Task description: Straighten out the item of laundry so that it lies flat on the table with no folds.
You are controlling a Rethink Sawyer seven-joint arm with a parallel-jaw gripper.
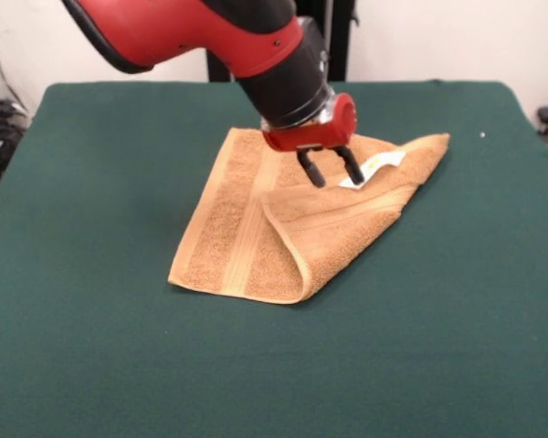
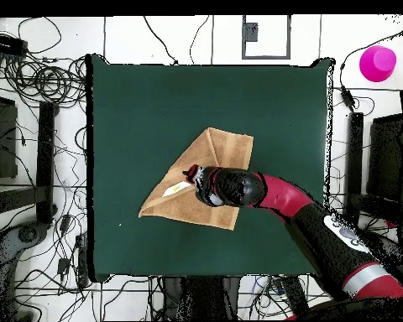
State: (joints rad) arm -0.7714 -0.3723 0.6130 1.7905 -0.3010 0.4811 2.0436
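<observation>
Near the middle of the green surface (image 1: 91, 347), the golden-tan towel (image 1: 228, 228) is seen folded over itself, one flap doubled toward its front corner. Just behind the fold, the tool (image 1: 331, 169) is held spread above the white label (image 1: 376, 168), gripping nothing.

a pink cup-like object (image 2: 378, 64) sits on the floor (image 2: 154, 38) — tangled black cables (image 2: 45, 80) nearby.
</observation>
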